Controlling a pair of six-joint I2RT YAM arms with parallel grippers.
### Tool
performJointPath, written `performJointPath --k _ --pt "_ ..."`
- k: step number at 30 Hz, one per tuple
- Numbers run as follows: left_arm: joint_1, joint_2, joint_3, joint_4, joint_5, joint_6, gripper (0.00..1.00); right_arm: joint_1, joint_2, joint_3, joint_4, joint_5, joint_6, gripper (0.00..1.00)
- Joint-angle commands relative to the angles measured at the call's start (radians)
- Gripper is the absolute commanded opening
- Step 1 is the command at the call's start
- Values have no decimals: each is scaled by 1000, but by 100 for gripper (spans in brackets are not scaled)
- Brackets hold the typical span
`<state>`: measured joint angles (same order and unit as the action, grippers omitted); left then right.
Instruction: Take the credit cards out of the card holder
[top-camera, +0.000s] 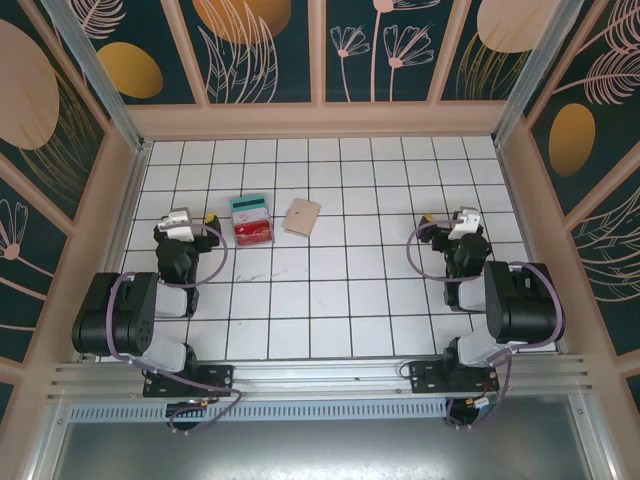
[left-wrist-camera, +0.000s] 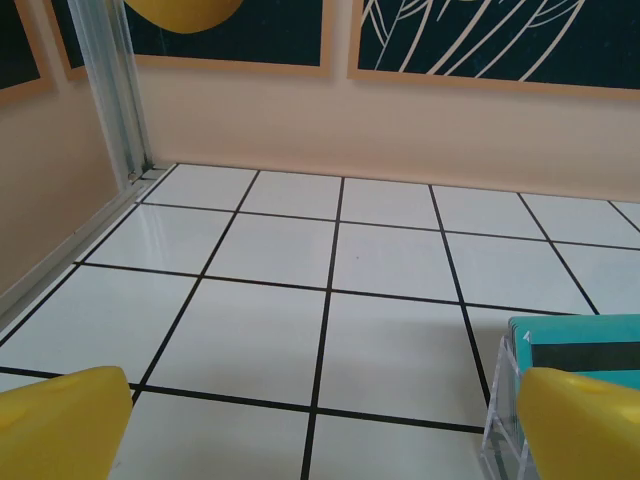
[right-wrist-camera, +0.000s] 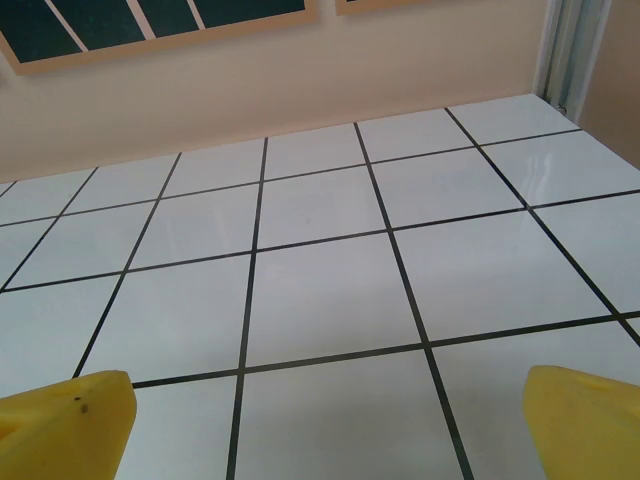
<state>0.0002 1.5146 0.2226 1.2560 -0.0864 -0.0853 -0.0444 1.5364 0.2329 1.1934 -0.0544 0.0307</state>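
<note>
A teal-green credit card (top-camera: 250, 205) and a red credit card (top-camera: 254, 233) sit together in a clear plastic card holder (left-wrist-camera: 500, 405) on the white tiled table, left of centre. In the left wrist view the teal card (left-wrist-camera: 590, 340) shows behind the holder's clear wall, beside the right yellow finger (left-wrist-camera: 590, 425). My left gripper (top-camera: 190, 219) rests just left of the cards, open (left-wrist-camera: 320, 430), with only tiles between its fingers. On the right side of the table my right gripper (top-camera: 455, 219) is also open (right-wrist-camera: 325, 425) over bare tiles.
A flat tan square wallet (top-camera: 301, 216) lies just right of the cards. Beige walls (top-camera: 320, 120) close in the table at the back and on both sides. A metal post (left-wrist-camera: 115, 95) stands in the back left corner.
</note>
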Motion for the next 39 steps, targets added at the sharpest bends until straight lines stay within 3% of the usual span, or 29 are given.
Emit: performJointPath --k 1,31,35,39 --pt "7 4 15 11 12 10 99 -6 2 12 32 -22 -17 99" --pt "7 -5 22 -7 -2 5 99 -8 2 12 32 -22 -16 99" --pt "7 -133 152 -327 -125 -37 99 3 -52 11 -3 37 -5 99" --pt "7 -250 297 -609 -221 -86 99 6 -208 91 -283 121 52 99"
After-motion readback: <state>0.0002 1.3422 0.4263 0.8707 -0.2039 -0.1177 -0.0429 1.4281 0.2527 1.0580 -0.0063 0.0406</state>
